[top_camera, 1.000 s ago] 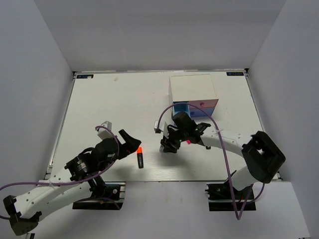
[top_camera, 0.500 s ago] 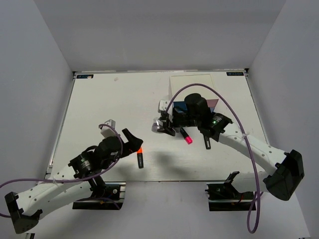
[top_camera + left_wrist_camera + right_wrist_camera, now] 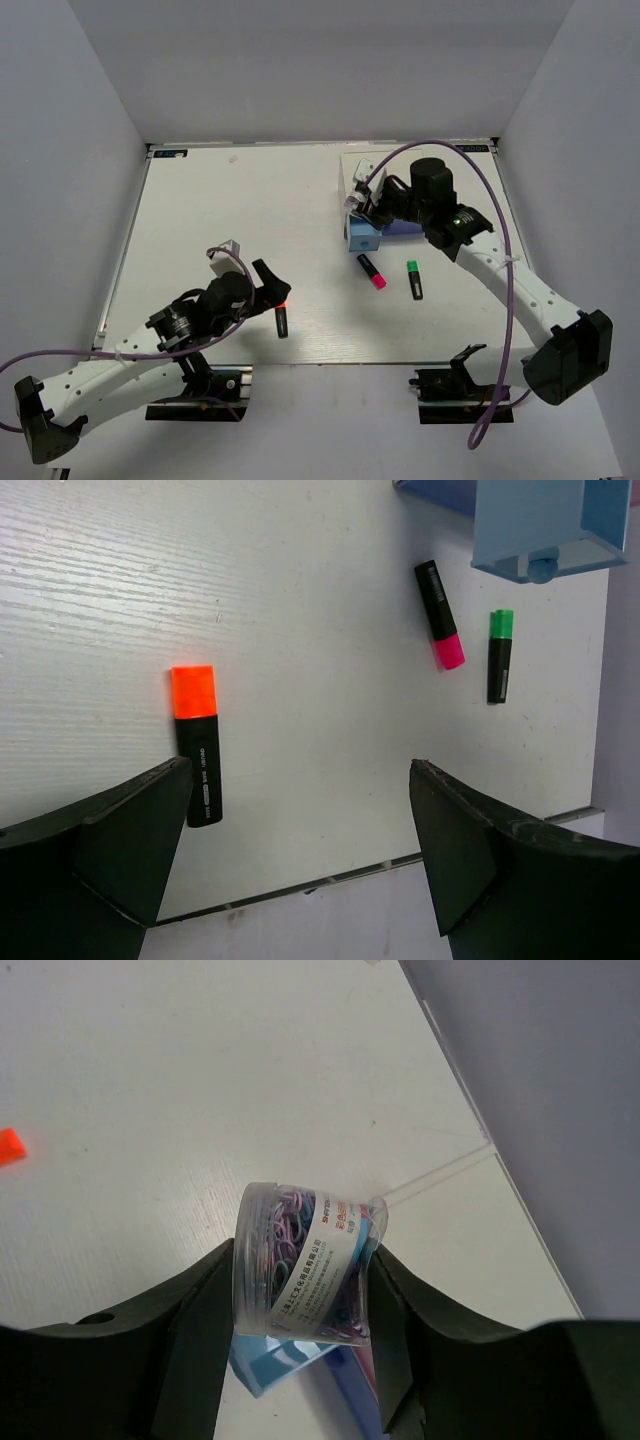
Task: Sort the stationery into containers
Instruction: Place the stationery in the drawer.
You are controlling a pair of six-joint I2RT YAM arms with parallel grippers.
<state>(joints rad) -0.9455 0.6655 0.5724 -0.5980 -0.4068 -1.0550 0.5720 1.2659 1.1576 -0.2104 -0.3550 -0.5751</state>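
Above the open blue drawer [image 3: 363,238], the right gripper [image 3: 300,1295] holds a round clear tub of paper clips [image 3: 300,1245]. Its fingers [image 3: 200,1300] are set at a middling width and press against the tub's curved wall on both sides. The tub lies tilted on its side in the grip. In the right wrist view the drawer's blue interior shows directly beneath it. The hold appears meant to keep the tub over the opening so that it drops inside and not onto the table [image 3: 230,210]. Whether the tub already touches the drawer cannot be told.

Three markers lie loose on the table, all on the arm-base side of the drawer:

- **Pink-capped marker [image 3: 372,272]:** just clear of the drawer front.
- **Green-capped marker [image 3: 414,279]:** near the pink one, further toward the right arm's side of the drawer. The two are apart and not touching.
- **Orange-capped marker [image 3: 281,313]:** well apart from the drawer, toward the left arm's side.

The left gripper [image 3: 300,810] hangs over the orange-capped marker with its fingers [image 3: 100,860] spread as wide as they go and nothing between them. In the left wrist view the marker sits close to the left-hand finger, off the centre of the gap. The wide spread suits an approach to a thin object, but the gripper would probably need to shift sideways before closing.

Judged from the layout, sorting is at an early stage. One item is poised over the drawer and three are not yet put away.
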